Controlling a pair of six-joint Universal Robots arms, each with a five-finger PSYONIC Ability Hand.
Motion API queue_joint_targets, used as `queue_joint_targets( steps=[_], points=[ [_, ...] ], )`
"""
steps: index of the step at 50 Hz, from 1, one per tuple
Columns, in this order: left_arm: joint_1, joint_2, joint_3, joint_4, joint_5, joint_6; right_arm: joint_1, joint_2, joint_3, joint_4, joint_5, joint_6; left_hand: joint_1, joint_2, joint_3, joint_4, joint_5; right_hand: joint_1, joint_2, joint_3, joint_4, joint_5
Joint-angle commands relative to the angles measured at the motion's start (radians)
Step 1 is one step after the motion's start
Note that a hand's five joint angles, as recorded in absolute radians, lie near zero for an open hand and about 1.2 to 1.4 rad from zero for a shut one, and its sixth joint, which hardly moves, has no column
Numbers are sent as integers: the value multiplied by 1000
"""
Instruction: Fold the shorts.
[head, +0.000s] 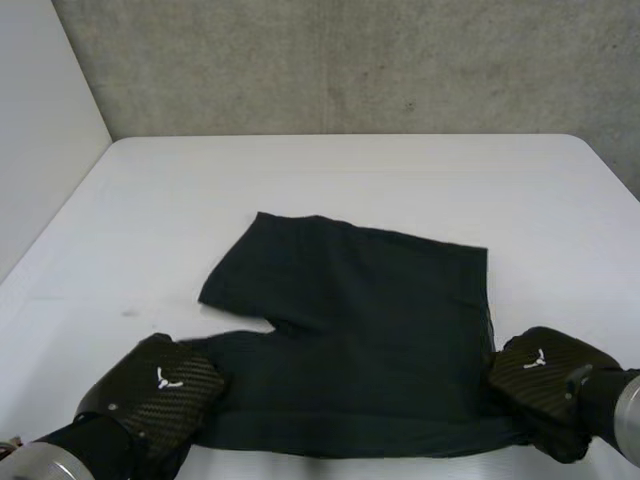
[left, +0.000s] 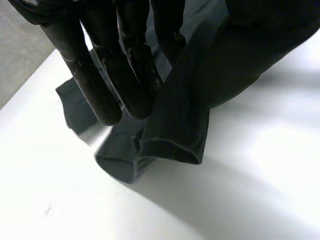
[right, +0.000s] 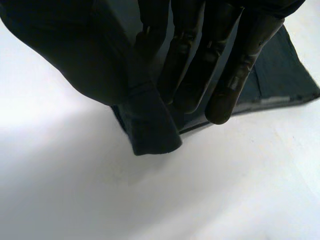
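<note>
Since the shorts are thin, limp and light, lying near the front of the table, grip corners. Left hand pinches the near leg hem, right hand the near waist corner; thumbs are cloth-covered, so probably.

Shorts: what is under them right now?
The white table lies under the shorts. Their two near corners are raised off it, pinched by the left hand and the right hand. Whatever is beneath the flat middle is covered by cloth.
</note>
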Motion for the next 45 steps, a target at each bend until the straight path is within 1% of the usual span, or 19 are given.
queue_joint_targets(
  steps=[1, 4, 7, 8, 11, 12, 16, 20, 26, 28, 29, 30, 31, 32, 33, 38, 42, 43, 45],
  points=[
    [24, -57, 95, 135, 16, 75, -9, 104, -112, -44, 9, 74, 284, 205, 210, 198, 235, 394, 206, 195, 204, 238],
    [42, -166, 136, 288, 14, 106, 10, 220, -196, -113, 28, 136, 284, 205, 210, 198, 235, 394, 206, 195, 204, 238],
    [53, -247, 176, 391, 19, 135, 38, 287, -258, -153, 61, 184, 284, 205, 210, 198, 235, 394, 206, 195, 204, 238],
    [56, -305, 199, 460, 17, 154, 59, 320, -296, -181, 100, 207, 284, 205, 210, 198, 235, 394, 206, 195, 204, 238],
    [59, -414, 252, 560, 16, 177, 95, 371, -358, -231, 172, 229, 284, 205, 210, 198, 235, 394, 206, 195, 204, 238],
    [61, -492, 298, 627, 17, 186, 119, 412, -400, -274, 219, 232, 284, 205, 210, 198, 235, 394, 206, 195, 204, 238],
    [71, -675, 430, 784, 16, 213, 152, 503, -488, -409, 312, 229, 284, 205, 210, 198, 235, 394, 206, 195, 204, 238],
    [93, -859, 594, 887, 17, 244, 161, 604, -542, -579, 327, 220, 284, 205, 210, 198, 235, 394, 206, 195, 204, 238],
    [127, -1056, 763, 918, 58, 270, 182, 759, -605, -823, 329, 135, 284, 205, 210, 198, 235, 394, 206, 195, 204, 238],
    [125, -1115, 823, 935, 75, 272, 185, 807, -611, -908, 321, 80, 284, 205, 210, 198, 235, 229, 41, 30, 39, 73],
    [124, -1131, 838, 941, 77, 273, 185, 824, -620, -931, 322, 63, 176, 98, 103, 91, 128, 85, -103, -113, -105, -70],
    [120, -1140, 848, 947, 77, 272, 185, 837, -626, -952, 327, 54, -147, -226, -220, -233, -196, -131, -320, -330, -321, -287],
    [116, -1148, 848, 956, 72, 270, 184, 860, -640, -984, 330, 49, -921, -999, -994, -1006, -969, -752, -941, -951, -943, -908],
    [113, -1148, 846, 959, 74, 269, 184, 870, -646, -994, 329, 51, -938, -1017, -1011, -1024, -986, -828, -1016, -1026, -1018, -983],
    [111, -1148, 843, 956, 77, 267, 184, 871, -649, -998, 330, 52, -891, -970, -964, -977, -939, -828, -1016, -1026, -1018, -983],
    [82, -1091, 761, 961, 77, 260, 178, 819, -606, -965, 341, 117, -938, -1017, -1011, -1024, -986, -828, -1016, -1026, -1018, -983],
    [85, -926, 632, 948, 72, 234, 167, 643, -496, -880, 336, 264, -938, -1017, -1011, -1024, -986, -828, -1016, -1026, -1018, -983],
    [84, -862, 569, 945, 71, 197, 158, 565, -450, -833, 329, 337, -938, -1017, -1011, -1024, -986, -828, -1016, -1026, -1018, -983],
    [82, -797, 506, 944, 69, 157, 150, 500, -409, -778, 318, 414, -938, -1017, -1011, -1024, -986, -828, -1016, -1026, -1018, -983]
  ],
)
